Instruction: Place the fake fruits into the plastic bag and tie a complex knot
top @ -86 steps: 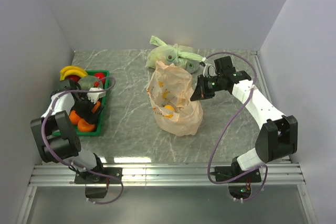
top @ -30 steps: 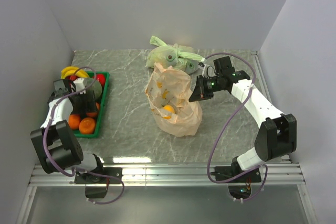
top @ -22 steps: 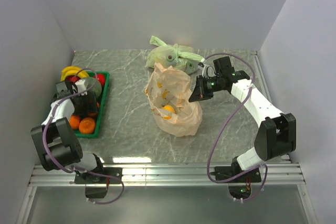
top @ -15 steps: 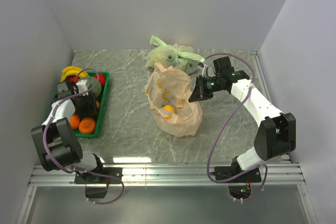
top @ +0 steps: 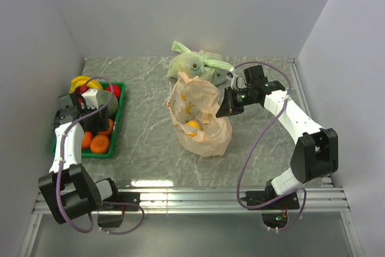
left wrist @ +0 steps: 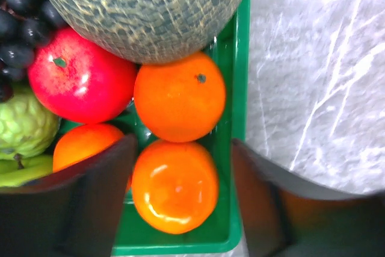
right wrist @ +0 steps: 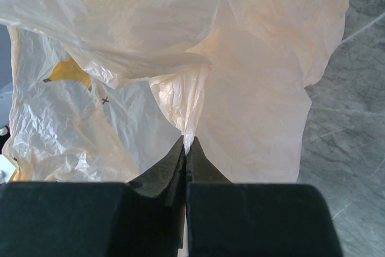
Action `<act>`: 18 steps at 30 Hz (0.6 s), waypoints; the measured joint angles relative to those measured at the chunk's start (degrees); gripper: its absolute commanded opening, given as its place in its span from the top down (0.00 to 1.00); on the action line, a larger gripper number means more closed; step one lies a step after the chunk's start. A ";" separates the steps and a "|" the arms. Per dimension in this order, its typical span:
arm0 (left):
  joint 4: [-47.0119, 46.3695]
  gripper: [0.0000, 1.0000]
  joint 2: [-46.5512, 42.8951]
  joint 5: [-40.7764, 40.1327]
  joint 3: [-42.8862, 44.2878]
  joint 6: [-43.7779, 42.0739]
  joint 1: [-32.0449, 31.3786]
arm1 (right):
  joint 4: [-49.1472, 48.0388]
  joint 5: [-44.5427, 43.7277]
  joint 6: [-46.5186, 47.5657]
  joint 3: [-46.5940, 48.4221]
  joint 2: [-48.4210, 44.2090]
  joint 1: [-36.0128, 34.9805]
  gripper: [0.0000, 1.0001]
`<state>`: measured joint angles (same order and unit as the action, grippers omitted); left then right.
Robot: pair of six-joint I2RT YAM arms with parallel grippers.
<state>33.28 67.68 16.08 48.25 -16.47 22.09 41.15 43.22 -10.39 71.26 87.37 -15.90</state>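
Wide jaws of the left gripper [left wrist: 182, 148] flank one orange [left wrist: 174, 186]; a second orange [left wrist: 179, 96] and the melon [left wrist: 141, 10] crowd 12 o'clock, an apple [left wrist: 81, 76] 10 o'clock, the tray wall [left wrist: 240, 118] 3 o'clock. Past that wall, open table [left wrist: 313, 76].

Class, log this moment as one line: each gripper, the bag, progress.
left gripper: open over tray orange | right gripper: shut on bag edge, holding it open | bagged orange: one visible | tying: not begun
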 measured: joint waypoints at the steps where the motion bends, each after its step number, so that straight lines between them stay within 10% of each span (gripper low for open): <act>1: 0.46 0.22 0.00 0.04 0.00 0.00 0.00 | 0.00 0.07 -0.02 0.00 0.00 0.00 1.00; 18: -8.37 0.24 7.08 0.57 -0.70 8.35 0.00 | -0.46 1.05 -0.02 -0.02 0.22 0.00 1.00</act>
<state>24.91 74.76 16.64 47.55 -8.12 22.09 40.69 44.27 -10.41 71.24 87.59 -15.90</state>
